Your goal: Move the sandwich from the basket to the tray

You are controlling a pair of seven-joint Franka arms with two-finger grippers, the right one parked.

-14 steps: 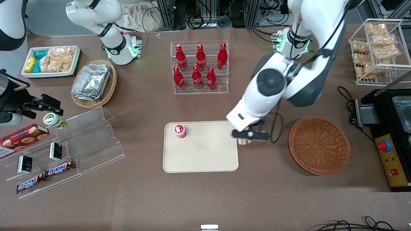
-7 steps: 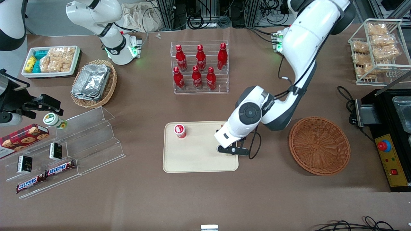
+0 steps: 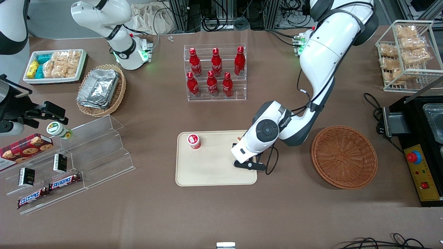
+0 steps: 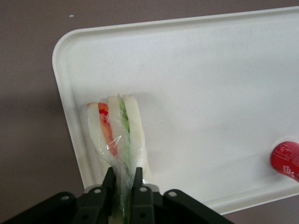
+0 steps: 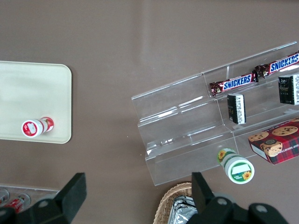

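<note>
- The triangular white-bread sandwich (image 4: 117, 135), layered with a red-orange strip and a green strip and wrapped in clear, shiny film, lies on the flat cream rectangular tray (image 3: 207, 173) near the rim at the working arm's end.
- In the left wrist view its layers run lengthwise as stripes, and the long axis runs straight out from the pincer, roughly along that rim.
- The black two-finger pincer (image 4: 123, 179) of the left arm is low over that end of the tray (image 4: 210, 70), its fingers (image 4: 109, 179) pressed in on the sandwich's near end, pinching the bread and film between them.
- In the front view the white arm covers the sandwich; only the pincer (image 3: 250, 165) shows under the wrist.
- The tray is smooth and matte, with rounded corners and a low rim; a small red-and-white round cup (image 3: 194, 141) stands on it toward the parked arm's end.
- The round, shallow, orange-brown woven wicker basket (image 3: 344, 157) sits on the brown table (image 3: 221, 214), well apart from the tray, toward the working arm's end.
</note>
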